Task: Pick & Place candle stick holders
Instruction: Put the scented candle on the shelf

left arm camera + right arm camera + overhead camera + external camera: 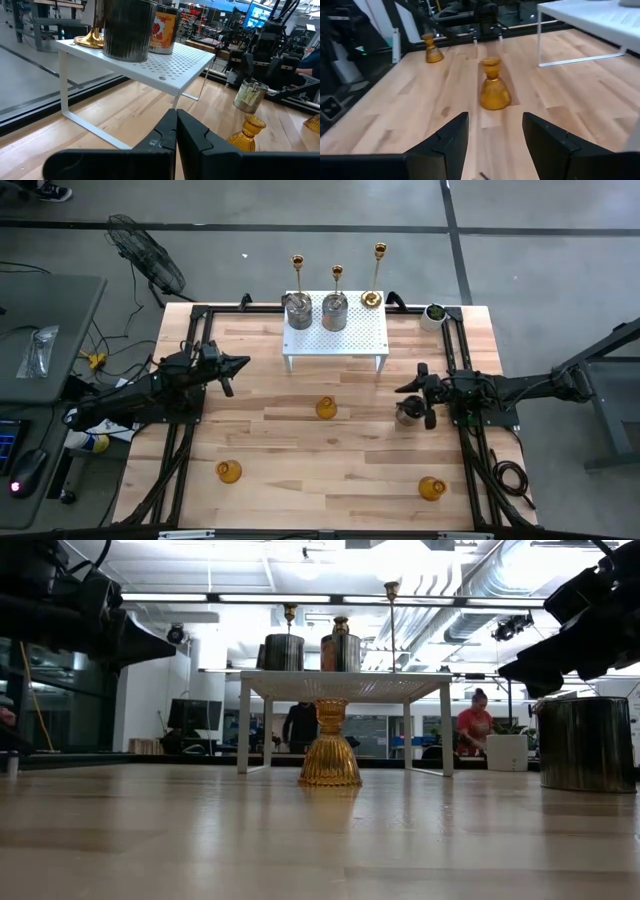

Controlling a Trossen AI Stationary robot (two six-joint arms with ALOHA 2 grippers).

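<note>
A white perforated stand at the table's far middle carries two squat silver holders and the gold sticks. A third silver holder stands on the table at the right. Three amber glass holders stand on the wood, one at the centre, one near left and one near right. My right gripper is open and hangs just above and beside the third silver holder, pointing at the centre amber holder. My left gripper is shut and empty, left of the stand.
A small green plant in a white pot stands at the far right corner. Dark frame rails run along the table's left and right sides. Bare wood lies between the amber holders. People show in the room beyond the table.
</note>
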